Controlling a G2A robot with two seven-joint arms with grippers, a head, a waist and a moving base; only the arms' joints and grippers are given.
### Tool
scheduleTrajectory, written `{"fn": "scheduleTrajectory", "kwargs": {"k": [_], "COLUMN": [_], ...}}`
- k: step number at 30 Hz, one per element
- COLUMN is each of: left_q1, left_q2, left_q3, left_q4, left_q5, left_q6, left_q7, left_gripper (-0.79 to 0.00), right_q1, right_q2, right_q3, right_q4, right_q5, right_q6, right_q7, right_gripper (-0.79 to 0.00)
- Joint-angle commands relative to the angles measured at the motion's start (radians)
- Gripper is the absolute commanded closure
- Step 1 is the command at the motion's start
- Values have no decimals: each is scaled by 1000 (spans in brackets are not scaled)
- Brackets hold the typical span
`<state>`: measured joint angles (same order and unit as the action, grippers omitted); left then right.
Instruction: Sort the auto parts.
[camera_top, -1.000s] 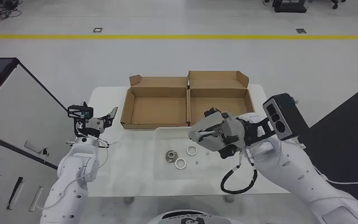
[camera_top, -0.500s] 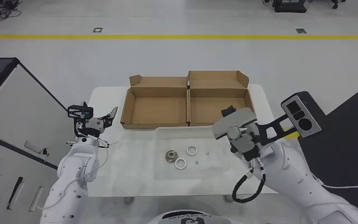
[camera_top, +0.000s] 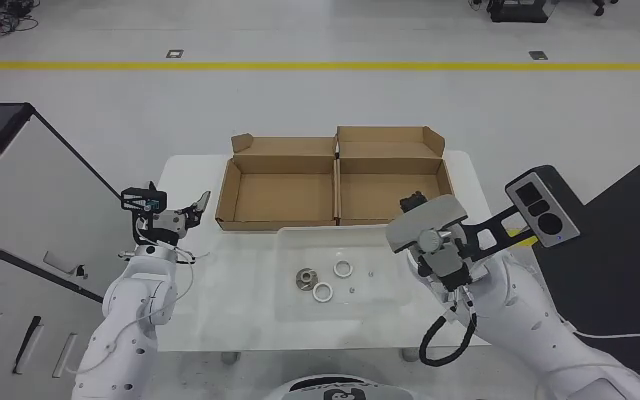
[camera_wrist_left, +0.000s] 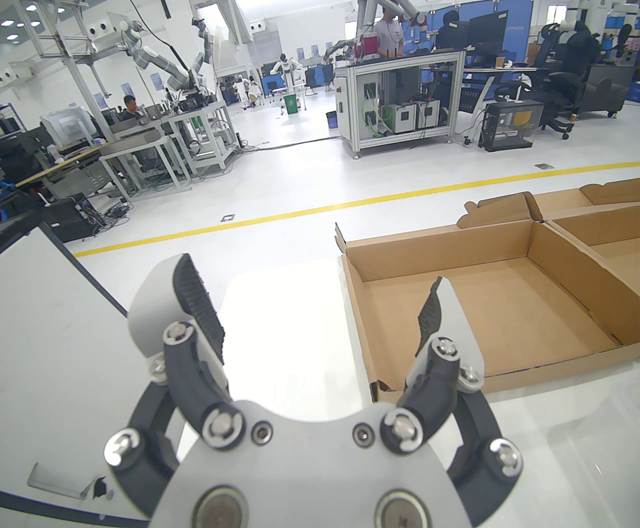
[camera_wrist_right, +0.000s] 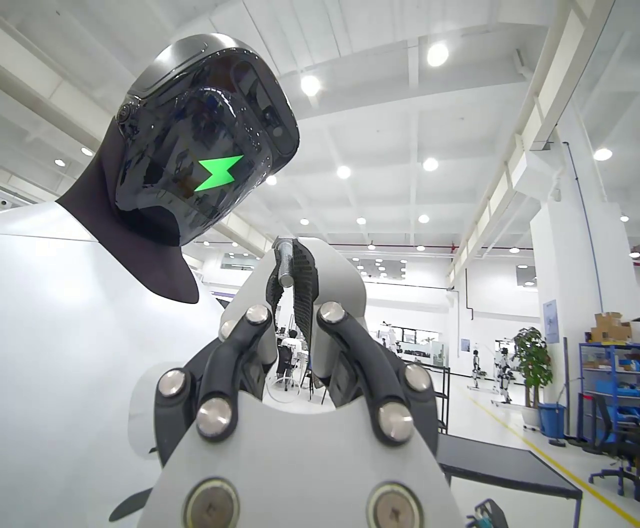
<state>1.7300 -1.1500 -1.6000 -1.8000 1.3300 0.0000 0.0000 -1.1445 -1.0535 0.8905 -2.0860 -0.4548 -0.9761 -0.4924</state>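
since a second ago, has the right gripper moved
Yes: in the top view the right gripper slid right along the right cardboard box's front wall, toward its right corner.

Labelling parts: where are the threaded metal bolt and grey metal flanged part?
threaded metal bolt (camera_wrist_right: 284, 262), right wrist view, on its threaded shank
grey metal flanged part (camera_top: 303, 278), top view, on its raised middle

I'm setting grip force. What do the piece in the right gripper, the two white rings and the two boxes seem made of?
Threaded stud: bare grey metal, probably steel; cut threads, dull shine.
Rings: matte white, likely plastic or rubber; too small to tell.
Boxes: brown uncoated cardboard, creased flaps.
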Motion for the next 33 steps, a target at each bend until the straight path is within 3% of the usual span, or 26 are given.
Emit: {"fn": "scheduleTrajectory", "kwargs": {"k": [1,24,33], "left_q1": [0,0,0], "left_q2": [0,0,0], "left_q3": [0,0,0], "left_q4": [0,0,0], "left_q5": [0,0,0], "left_q6": [0,0,0], "left_q7": [0,0,0], "left_gripper": [-785,-785,-785], "right_q1": [0,-3,-124], "right_q2": [0,0,44], "right_q3": [0,1,235], "right_q4": [0,-2,80], "right_q5": [0,0,30], "right_q6": [0,11,-36], "right_q7": [0,9,197], "right_gripper": [0,0,0]}}
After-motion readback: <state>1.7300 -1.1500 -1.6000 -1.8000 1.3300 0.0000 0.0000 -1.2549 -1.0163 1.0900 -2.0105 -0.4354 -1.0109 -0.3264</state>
